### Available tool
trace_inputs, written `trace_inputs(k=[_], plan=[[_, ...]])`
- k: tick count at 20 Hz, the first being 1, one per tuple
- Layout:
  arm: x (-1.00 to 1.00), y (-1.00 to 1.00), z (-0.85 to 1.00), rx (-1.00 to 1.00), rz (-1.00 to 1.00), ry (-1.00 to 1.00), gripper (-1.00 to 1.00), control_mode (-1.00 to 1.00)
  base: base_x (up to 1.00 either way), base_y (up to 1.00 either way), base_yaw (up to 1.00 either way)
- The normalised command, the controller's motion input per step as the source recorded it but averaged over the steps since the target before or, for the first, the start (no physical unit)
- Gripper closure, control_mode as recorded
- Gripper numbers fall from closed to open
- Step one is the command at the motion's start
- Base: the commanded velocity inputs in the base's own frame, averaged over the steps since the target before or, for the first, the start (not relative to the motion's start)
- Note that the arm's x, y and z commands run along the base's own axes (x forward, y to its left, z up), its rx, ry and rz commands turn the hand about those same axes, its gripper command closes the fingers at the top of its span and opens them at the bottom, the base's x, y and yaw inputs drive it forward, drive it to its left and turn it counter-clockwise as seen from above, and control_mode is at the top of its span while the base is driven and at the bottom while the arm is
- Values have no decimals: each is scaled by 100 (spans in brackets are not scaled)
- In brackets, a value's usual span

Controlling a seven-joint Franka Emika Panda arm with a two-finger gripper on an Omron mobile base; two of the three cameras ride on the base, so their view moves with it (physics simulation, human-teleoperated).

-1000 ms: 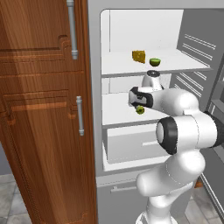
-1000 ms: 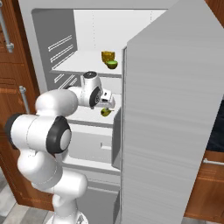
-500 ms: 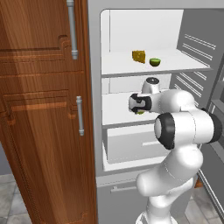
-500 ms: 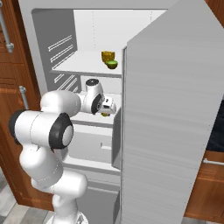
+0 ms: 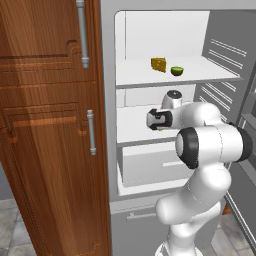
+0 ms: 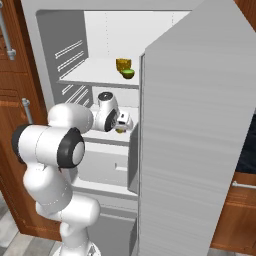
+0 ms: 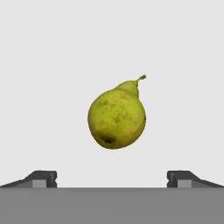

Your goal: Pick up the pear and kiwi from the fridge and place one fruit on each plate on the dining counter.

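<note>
Both fingertips (image 7: 42, 178) stand spread wide apart at the bottom of the hand view, pinching nothing, and the gripper (image 7: 112, 179) is centred on the pear (image 7: 117, 116). That yellow-green fruit lies on the white shelf (image 7: 52, 65) ahead of the tips, between their two lines and clear of both, with its stem pointing up and to the right and a dark spot low on its left side.

From the left base view, the gripper (image 5: 156, 120) reaches into the open fridge (image 5: 107, 100) at the middle shelf (image 5: 132, 125), near that shelf's front edge. From the right base view, the gripper (image 6: 125, 121) shows there too, with a bit of the pear (image 6: 120, 130) showing just below it at the shelf's front edge.

On the upper shelf (image 5: 135, 72), near its middle, the kiwi (image 5: 177, 71) sits just beside an orange-yellow cheese wedge (image 5: 159, 64), the wedge on its left. Below the middle shelf sits a white drawer (image 5: 145, 165). A brown wooden cabinet (image 5: 45, 125) stands against the fridge's left side, and the grey fridge door (image 6: 195, 125) hangs open on the right.
</note>
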Motion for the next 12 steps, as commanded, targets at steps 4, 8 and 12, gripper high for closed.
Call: trace_inputs(k=[4, 8, 12], plan=[[14, 0, 13, 1, 0, 0, -100, -100, 0, 0, 0], [17, -2, 0, 0, 0, 0, -100, -100, 0, 0, 0], [25, -1, -14, 0, 0, 0, -100, -100, 0, 0, 0]])
